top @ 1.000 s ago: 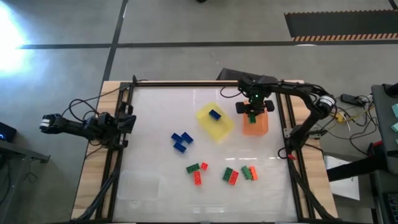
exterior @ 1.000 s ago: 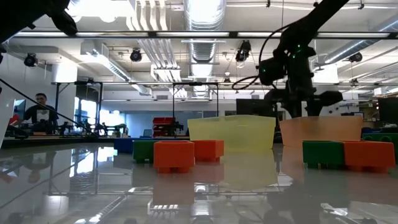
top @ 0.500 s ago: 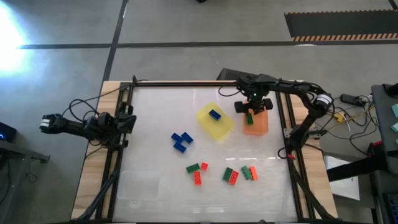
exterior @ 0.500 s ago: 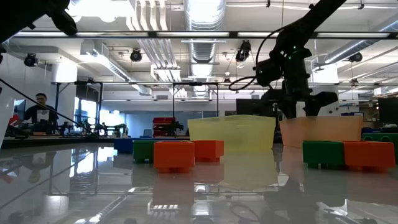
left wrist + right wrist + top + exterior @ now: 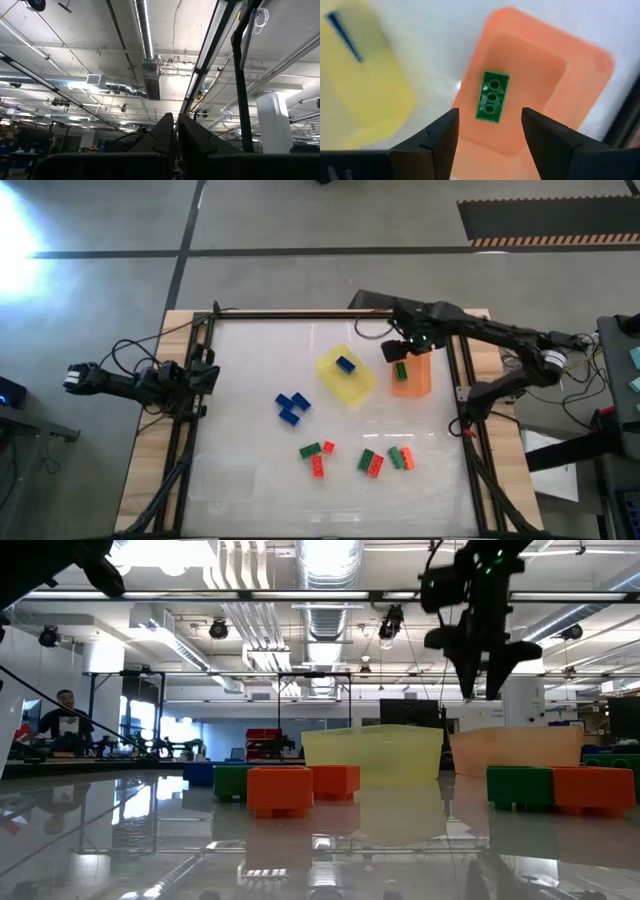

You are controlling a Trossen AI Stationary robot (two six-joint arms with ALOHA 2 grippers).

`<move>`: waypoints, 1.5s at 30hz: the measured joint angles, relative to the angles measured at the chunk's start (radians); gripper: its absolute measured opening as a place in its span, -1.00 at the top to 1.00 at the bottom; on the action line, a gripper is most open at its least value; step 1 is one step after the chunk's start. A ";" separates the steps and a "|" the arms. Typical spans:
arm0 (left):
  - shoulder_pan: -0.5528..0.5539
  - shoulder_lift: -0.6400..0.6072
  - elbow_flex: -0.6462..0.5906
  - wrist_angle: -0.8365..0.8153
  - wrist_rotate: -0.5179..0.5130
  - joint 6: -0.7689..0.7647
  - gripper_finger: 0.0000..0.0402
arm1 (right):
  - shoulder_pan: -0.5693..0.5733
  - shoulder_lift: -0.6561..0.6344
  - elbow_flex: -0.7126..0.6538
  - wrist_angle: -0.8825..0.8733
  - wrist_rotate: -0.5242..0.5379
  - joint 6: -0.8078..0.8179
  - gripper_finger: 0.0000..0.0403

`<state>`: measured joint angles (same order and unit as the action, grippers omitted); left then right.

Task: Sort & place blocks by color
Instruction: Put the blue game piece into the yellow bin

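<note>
A green brick (image 5: 492,96) lies flat on the floor of the orange tray (image 5: 412,376), studs up; it also shows in the high view (image 5: 401,370). My right gripper (image 5: 489,131) is open and empty above that tray (image 5: 482,680). A blue brick (image 5: 346,364) lies in the yellow tray (image 5: 345,377). Several blue bricks (image 5: 292,407) lie on the table mid-left. Green and red-orange bricks (image 5: 318,456) and more of them (image 5: 385,460) lie toward the near edge. My left gripper (image 5: 175,130) is shut at the table's left edge (image 5: 80,376), pointing up at the ceiling.
A clear tray (image 5: 225,480) sits at the near left of the white table. Black frame rails (image 5: 190,410) run along the left and right (image 5: 462,380) edges. Free room lies in the table's far left and middle.
My right gripper has risen straight up from inside the orange tray and stands well above its rim. The green brick has stayed behind on the tray floor. The right arm's elbow has moved farther out past the table's right side.
</note>
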<state>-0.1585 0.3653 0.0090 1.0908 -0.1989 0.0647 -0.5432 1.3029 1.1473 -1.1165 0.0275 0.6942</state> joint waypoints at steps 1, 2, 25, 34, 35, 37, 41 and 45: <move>0.000 0.000 0.000 0.000 0.000 0.000 0.95 | 0.035 -0.026 -0.007 0.008 0.036 0.002 -0.02; 0.000 0.000 0.000 0.000 0.000 0.000 0.95 | 0.071 -0.050 -0.015 0.018 0.067 0.006 -0.02; 0.000 0.000 0.001 0.000 -0.003 -0.001 0.95 | 0.940 -0.248 -0.664 1.474 0.601 -0.499 0.38; 0.000 0.068 0.030 -0.011 -0.015 -0.091 0.95 | 0.962 -0.301 -0.753 1.624 0.525 -0.671 0.64; 0.000 0.088 0.041 -0.010 -0.018 -0.105 0.95 | 0.962 -0.312 -0.755 1.623 0.510 -0.689 0.67; 0.000 0.135 0.069 -0.010 -0.025 -0.113 0.95 | 0.962 -0.336 -0.755 1.623 0.480 -0.719 0.72; 0.000 0.243 0.139 -0.009 -0.062 -0.138 0.95 | 0.962 -0.390 -0.756 1.624 0.440 -0.774 0.79; 0.000 0.372 0.215 -0.031 -0.066 -0.170 0.95 | 0.962 -0.440 -0.761 1.612 0.435 -0.821 0.82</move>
<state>-0.1585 0.7376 0.2244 1.0598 -0.2644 -0.1051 0.4187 0.8626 0.3860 0.4956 0.4629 -0.1269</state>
